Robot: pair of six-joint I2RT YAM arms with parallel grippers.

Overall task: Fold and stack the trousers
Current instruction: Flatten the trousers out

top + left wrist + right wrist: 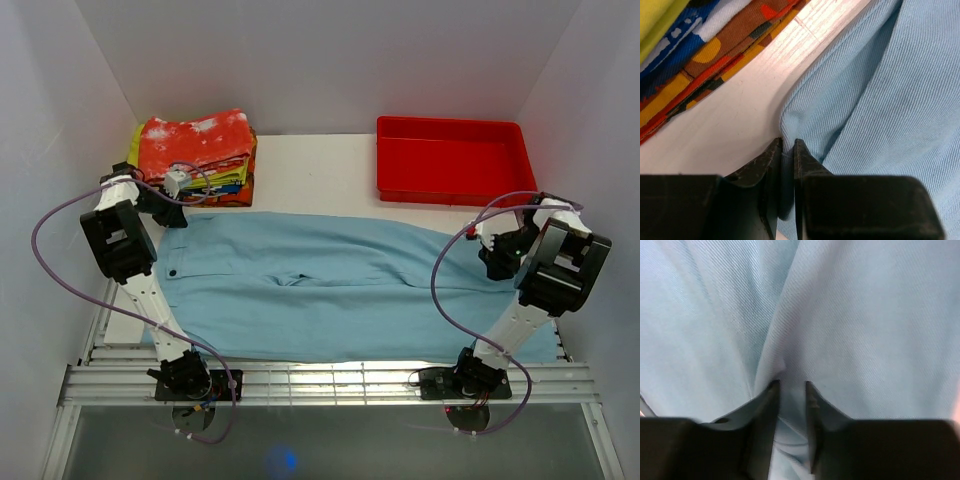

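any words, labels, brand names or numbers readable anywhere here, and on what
None can be read.
The trousers are plain, the red tray bears no label, and the folded clothes show only printed patterns; white marks on their blue layer are too blurred to tell as letters.

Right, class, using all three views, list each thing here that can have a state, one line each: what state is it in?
trousers: unfolded, spread flat across the table, waist at the left.
left gripper: shut on the trousers' edge by the waist.
right gripper: shut on a pinched-up fold of the trousers.
red tray: empty.
folded clothes: folded and stacked, red-and-white garment on top.
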